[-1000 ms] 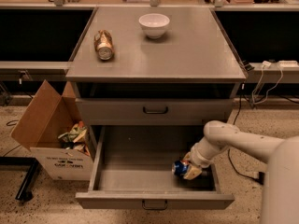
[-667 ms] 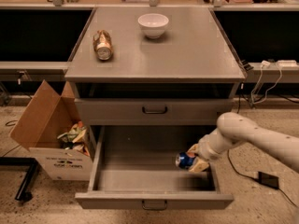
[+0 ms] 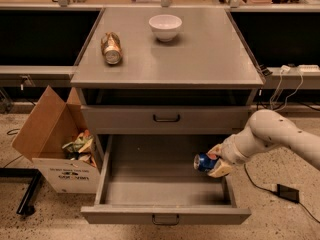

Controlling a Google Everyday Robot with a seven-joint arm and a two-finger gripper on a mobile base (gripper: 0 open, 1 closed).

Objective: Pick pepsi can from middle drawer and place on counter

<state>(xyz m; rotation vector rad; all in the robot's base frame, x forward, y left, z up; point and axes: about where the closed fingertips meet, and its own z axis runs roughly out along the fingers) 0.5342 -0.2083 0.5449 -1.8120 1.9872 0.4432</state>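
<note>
Tool [image 3: 213, 162] closed around the pepsi can [image 3: 203, 162], one pale finger above it and one below; the can lies on its side, silver end facing 9 o'clock; both sit over the 3 o'clock side of the pulled-out middle drawer [image 3: 150, 186], just inside its right wall; the can is clear of the drawer floor. White arm [image 3: 272, 134] reaches in from 3 o'clock; a shut drawer [image 3: 130, 119] with a dark handle sits above the open one. On the bench [image 3: 210, 54], toward 12 o'clock, stands a white bowl [image 3: 165, 27]; a gold-brown can [image 3: 111, 48] lies on its side toward 10 o'clock, well apart from the bowl. Cardboard box [image 3: 47, 134] stands open on the floor at 9 o'clock of the cabinet.
</note>
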